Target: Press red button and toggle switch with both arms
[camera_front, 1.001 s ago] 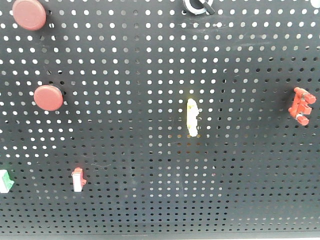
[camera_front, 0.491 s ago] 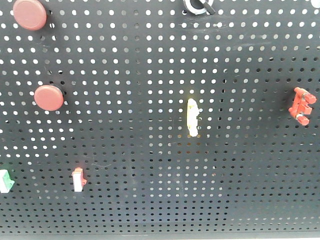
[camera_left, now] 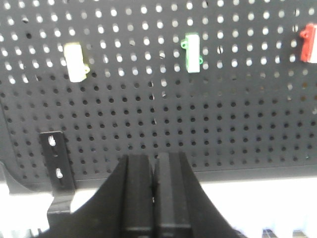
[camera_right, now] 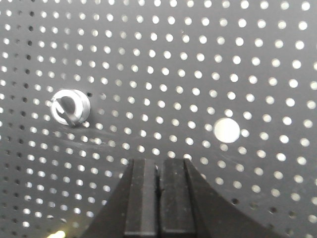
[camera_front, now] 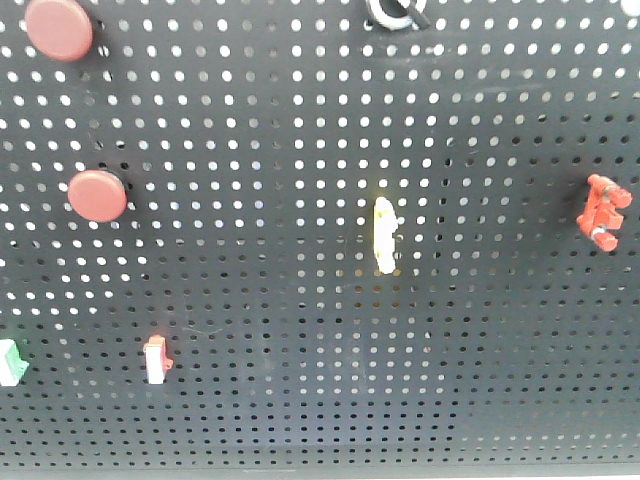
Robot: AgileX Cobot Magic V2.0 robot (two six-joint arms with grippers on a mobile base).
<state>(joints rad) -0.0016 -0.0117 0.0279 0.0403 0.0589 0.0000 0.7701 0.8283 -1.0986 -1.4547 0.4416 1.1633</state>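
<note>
On the black pegboard (camera_front: 300,120) in the front view, the red button (camera_front: 58,28) is the larger round disc at the top left, partly cut by the frame edge. A near-identical red disc (camera_front: 97,195) sits below it. The all-red toggle switch (camera_front: 603,212) is mounted at the far right. Neither arm shows in the front view. My left gripper (camera_left: 153,159) is shut with nothing in it, low before the board's bottom edge. My right gripper (camera_right: 159,162) is also shut and empty, facing bare pegboard; neither wrist view shows the button or the toggle switch.
Also on the board are a slim yellow lever (camera_front: 383,235), a red-and-white rocker (camera_front: 156,360), a green-and-white rocker (camera_front: 8,362) and a silver knob (camera_front: 395,12). The left wrist view shows a pale rocker (camera_left: 77,62), the green rocker (camera_left: 191,53) and a bracket (camera_left: 56,158). The silver knob (camera_right: 70,106) and a large hole (camera_right: 227,130) lie ahead of the right gripper.
</note>
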